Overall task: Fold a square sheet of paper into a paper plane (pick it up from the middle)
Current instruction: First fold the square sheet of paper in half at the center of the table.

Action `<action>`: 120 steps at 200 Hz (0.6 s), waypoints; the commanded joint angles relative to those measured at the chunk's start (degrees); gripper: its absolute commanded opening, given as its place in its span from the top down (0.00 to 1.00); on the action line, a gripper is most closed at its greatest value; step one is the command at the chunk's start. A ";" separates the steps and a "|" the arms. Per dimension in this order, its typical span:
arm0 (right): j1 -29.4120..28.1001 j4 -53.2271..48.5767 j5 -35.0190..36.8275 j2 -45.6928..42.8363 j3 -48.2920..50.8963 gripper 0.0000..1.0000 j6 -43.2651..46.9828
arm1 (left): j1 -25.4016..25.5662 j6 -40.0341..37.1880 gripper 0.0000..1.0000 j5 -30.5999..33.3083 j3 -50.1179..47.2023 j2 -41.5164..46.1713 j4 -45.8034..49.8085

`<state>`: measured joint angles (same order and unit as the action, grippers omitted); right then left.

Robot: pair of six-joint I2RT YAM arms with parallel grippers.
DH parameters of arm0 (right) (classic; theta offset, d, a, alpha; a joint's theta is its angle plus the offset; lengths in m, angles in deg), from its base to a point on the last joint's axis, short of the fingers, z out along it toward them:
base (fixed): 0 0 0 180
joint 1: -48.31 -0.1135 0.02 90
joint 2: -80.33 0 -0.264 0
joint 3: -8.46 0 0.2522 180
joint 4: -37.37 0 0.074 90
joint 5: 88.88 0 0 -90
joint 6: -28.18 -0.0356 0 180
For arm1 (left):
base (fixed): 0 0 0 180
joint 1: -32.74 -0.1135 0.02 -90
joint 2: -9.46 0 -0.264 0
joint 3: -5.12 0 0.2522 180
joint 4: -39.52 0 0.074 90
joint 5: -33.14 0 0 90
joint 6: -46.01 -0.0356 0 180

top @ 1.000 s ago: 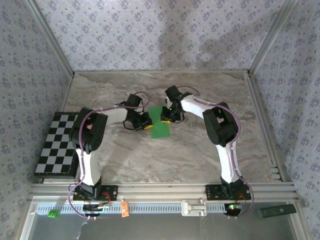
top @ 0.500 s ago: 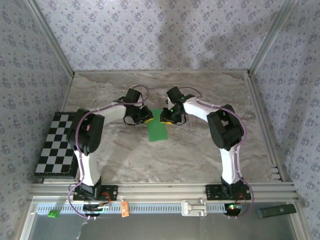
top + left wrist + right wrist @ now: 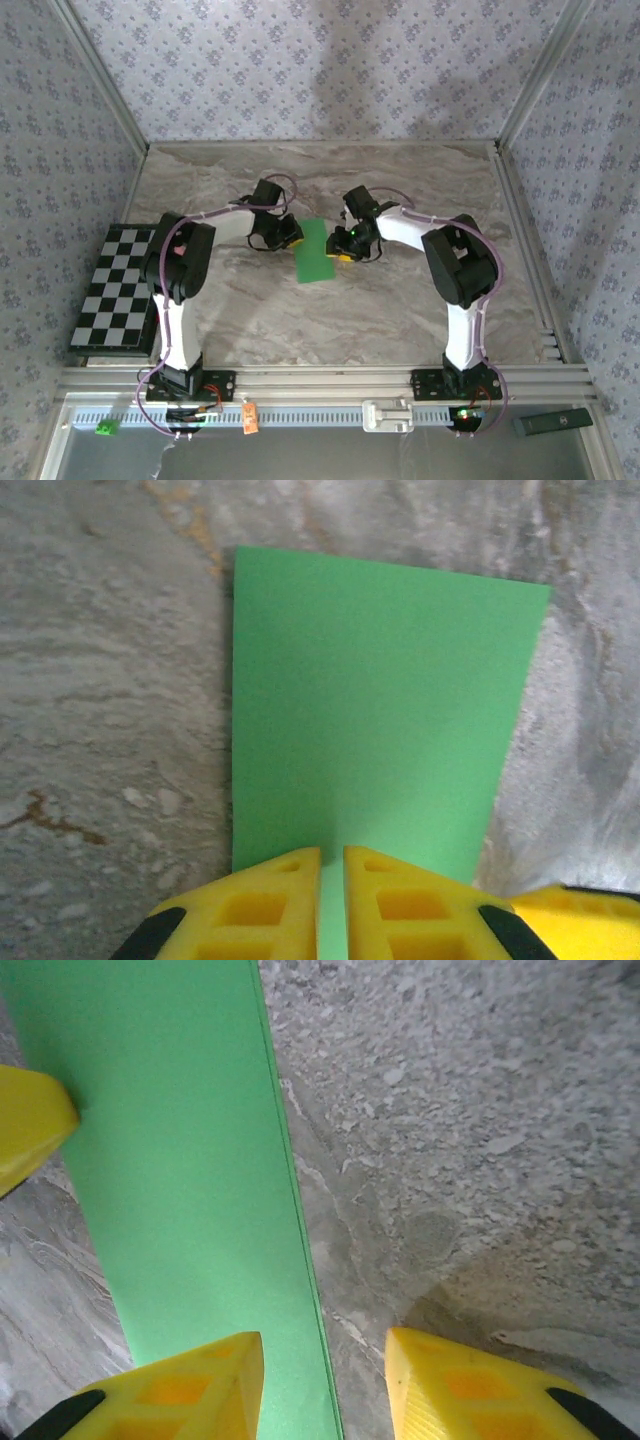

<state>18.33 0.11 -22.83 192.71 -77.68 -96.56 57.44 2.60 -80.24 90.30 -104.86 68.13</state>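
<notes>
Top external: paper [image 3: 314,250], folded to a strip, lies centre frame on table [image 3: 400,320]. Left gripper [image 3: 332,855] jaws nearly closed over its left edge; grip unclear. Right gripper [image 3: 325,1345] jaws apart, straddling its long edge. Likely creasing: press flat, keep edges aligned, no dragging. One paper, two grippers.

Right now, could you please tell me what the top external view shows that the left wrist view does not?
Top external adds the layout: both arms, the right gripper at the right edge of the green paper, the checkered board on the left and a tiny green cube by the near rail. Left wrist adds close detail: its yellow fingers nearly together partway along the sheet, with a green sliver between them. Both show the left gripper and the paper lying as a rectangle on the marbled table.
</notes>
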 commanded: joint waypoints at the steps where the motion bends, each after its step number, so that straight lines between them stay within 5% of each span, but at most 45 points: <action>1: -0.78 -0.65 -2.52 -2.31 2.03 0.61 -0.83 | -0.35 0.85 0.87 1.55 -1.09 -0.90 1.01; 120: -2.72 -2.79 -3.70 -4.91 6.20 0.61 1.82 | -1.00 2.66 0.87 2.15 -5.13 -0.90 0.62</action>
<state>16.19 -1.05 -26.59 189.06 -71.96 -95.86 56.72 5.16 -81.27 87.02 -104.31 63.61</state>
